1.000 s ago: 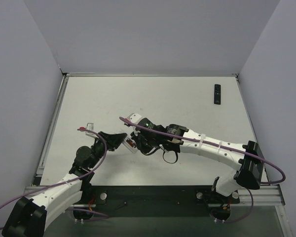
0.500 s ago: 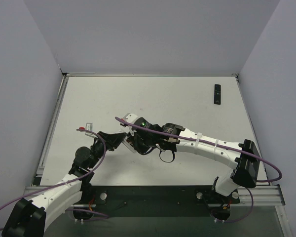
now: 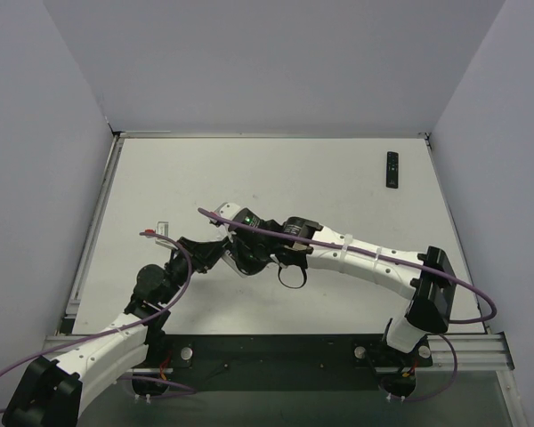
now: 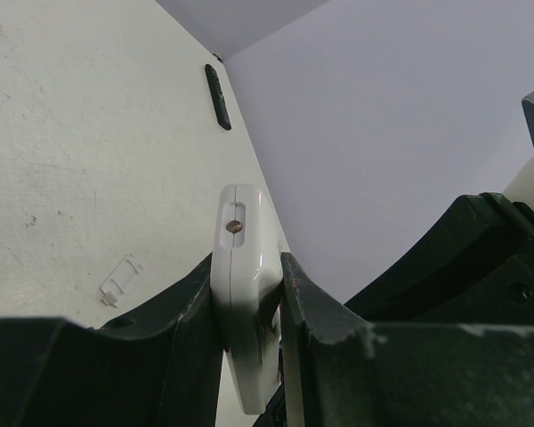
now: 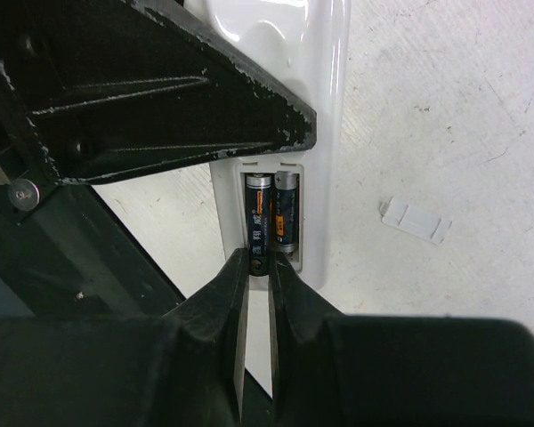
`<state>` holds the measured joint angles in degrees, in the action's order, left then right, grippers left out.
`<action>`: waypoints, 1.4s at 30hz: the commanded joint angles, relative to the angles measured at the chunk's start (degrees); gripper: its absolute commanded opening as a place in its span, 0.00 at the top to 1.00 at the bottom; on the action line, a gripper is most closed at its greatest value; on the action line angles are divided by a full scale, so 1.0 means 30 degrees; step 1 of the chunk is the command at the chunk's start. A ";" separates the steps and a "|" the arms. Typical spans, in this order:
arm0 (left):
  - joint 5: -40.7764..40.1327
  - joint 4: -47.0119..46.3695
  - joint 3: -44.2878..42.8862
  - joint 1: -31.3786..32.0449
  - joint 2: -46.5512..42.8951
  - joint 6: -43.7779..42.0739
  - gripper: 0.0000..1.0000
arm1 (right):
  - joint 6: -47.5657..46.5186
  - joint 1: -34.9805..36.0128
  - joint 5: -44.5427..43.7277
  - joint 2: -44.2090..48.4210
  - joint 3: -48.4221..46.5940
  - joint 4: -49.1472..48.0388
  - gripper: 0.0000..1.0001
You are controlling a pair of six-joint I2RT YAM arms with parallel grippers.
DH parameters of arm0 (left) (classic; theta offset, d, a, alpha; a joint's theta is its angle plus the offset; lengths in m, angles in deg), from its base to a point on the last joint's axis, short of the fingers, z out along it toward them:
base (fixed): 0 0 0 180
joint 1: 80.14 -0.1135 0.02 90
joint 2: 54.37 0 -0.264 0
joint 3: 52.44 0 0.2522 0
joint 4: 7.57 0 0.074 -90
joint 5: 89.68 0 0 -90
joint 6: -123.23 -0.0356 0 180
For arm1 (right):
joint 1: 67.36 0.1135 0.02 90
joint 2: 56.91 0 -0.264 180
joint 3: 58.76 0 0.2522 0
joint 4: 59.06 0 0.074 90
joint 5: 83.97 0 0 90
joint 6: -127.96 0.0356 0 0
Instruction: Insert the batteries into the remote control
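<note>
I count two batteries, both lying side by side in the open compartment at the back of the white remote, their labels facing out. There are two remotes in all. The white one is lifted off the table near the middle of its front half. The second, a slim black one, lies flat near the far right corner, well apart from both arms.

My left gripper is clamped on the white remote, one finger on its front face and one across its back, with the remote's end sticking out past the fingertips. My right gripper sits at the lower end of the compartment with its two fingers drawn nearly together, only a thin slit between them. The tips meet the end of the left-hand battery. I cannot tell from the wrist view whether they pinch it or merely press against it.

One small white battery cover lies loose on the table just beside the white remote, apart from it.
</note>
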<state>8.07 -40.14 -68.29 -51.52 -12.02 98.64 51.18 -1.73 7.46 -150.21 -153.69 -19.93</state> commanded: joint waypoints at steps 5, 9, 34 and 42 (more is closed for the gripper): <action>0.0084 -0.1462 -0.0887 0.0362 -0.0083 0.0521 1.00 | -0.0185 0.0127 -0.0390 -0.0425 -0.1274 0.0861 1.00; -0.0034 -0.1492 -0.0799 0.0362 -0.0170 0.0931 1.00 | -0.0156 0.0127 -0.0360 -0.0483 -0.1362 0.0920 0.98; -0.0825 -0.0847 -0.0037 0.0362 0.0269 0.4300 1.00 | -0.0800 0.0010 -0.0419 0.0131 -0.2505 0.1682 0.52; 0.0021 -0.0117 -0.0357 0.0362 0.0473 0.5852 1.00 | -0.2847 -0.0545 0.1621 0.1858 -0.2886 0.1682 0.48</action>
<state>5.62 -39.70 -68.27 -50.60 -10.64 112.63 47.70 -1.78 8.38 -150.38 -159.24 -16.52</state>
